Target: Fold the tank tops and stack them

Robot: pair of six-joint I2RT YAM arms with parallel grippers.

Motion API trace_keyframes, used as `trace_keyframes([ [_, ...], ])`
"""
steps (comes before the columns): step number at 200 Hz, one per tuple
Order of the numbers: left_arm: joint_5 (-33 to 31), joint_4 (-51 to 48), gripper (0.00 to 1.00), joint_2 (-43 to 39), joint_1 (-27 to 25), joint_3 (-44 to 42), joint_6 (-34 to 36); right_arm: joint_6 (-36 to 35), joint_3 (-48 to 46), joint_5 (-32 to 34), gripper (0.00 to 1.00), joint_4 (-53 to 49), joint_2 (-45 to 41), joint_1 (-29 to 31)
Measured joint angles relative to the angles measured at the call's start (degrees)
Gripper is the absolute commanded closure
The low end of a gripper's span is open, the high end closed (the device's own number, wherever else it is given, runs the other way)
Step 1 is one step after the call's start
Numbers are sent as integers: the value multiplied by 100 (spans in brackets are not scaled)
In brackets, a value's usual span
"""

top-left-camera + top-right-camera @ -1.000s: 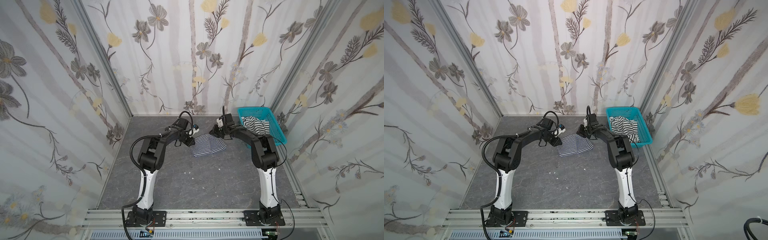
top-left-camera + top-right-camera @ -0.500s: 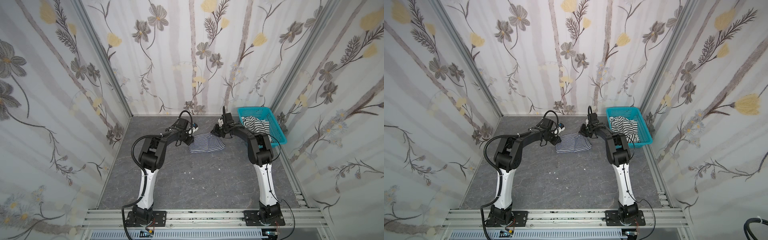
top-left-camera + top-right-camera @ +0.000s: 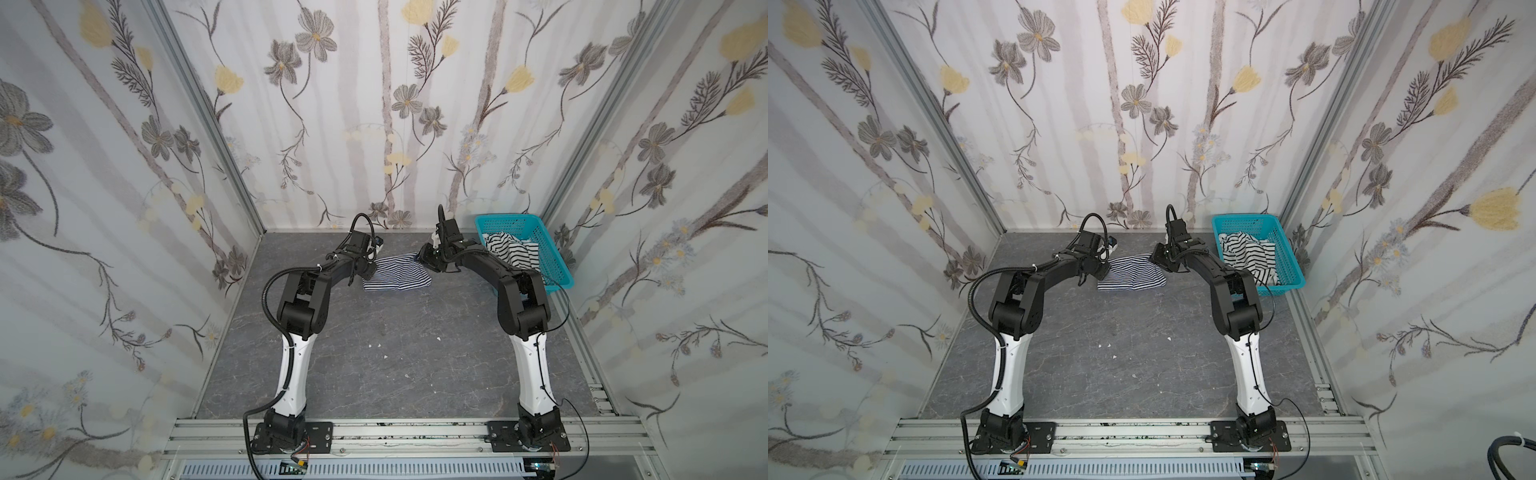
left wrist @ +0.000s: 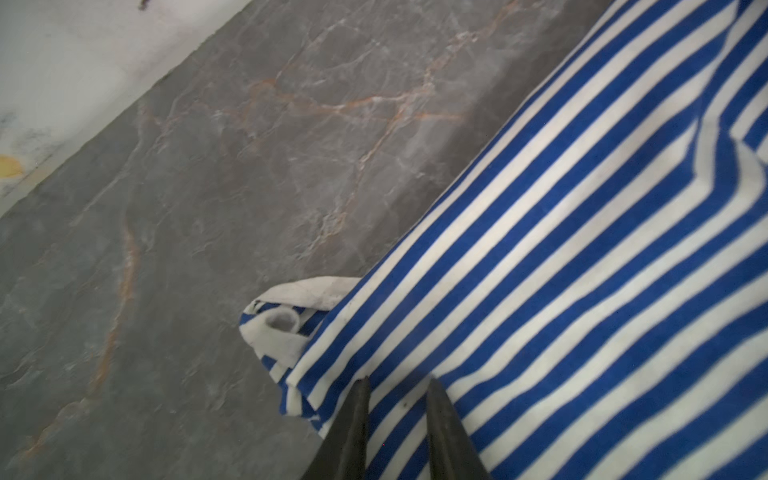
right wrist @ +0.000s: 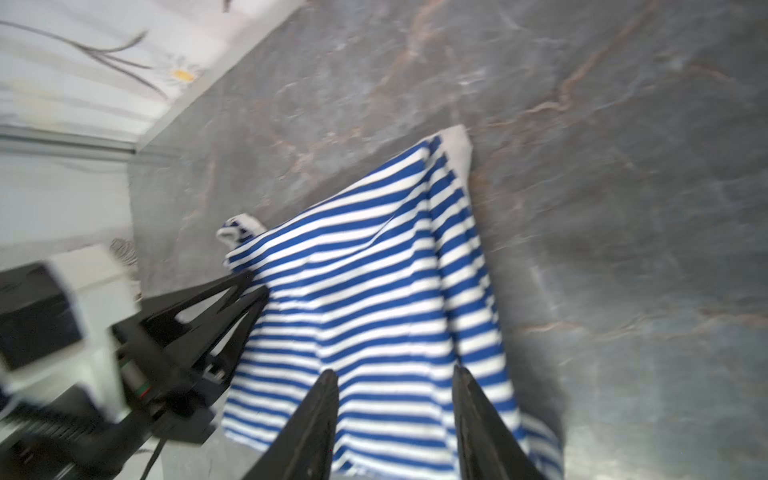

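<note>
The folded navy-and-white striped tank top (image 3: 395, 274) lies on the grey worktop (image 3: 395, 353) between your arms, long axis left-right. Your right fingers (image 3: 423, 261) stand open over its right corner. Your left fingers (image 3: 368, 272) sit barely parted at its left edge, and you cannot tell whether they grip it.

place: robot lab booth | signs: floral-print wall panels (image 3: 374, 104); aluminium frame posts (image 3: 210, 124); bolted-down base rail (image 3: 395, 432); stone-look tabletop (image 3: 395, 365)

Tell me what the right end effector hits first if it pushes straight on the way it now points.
Most likely the thin navy-and-white striped tank top: the right end effector points at the cloth spread on the grey marbled table. How near it is I cannot tell.
</note>
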Motion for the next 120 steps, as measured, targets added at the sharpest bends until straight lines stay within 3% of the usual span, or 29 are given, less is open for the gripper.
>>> trace_keyframes([
  [40,57,-553,68,-472,199,-181,79,-118,-59,153,58,31,-173,256],
  [80,570,-601,67,-1036,81,-514,-116,-120,-17,-87,68,192,192,275],
  [120,922,-616,67,-1207,-96,-1012,-304,-116,0,-400,71,529,278,350],
])
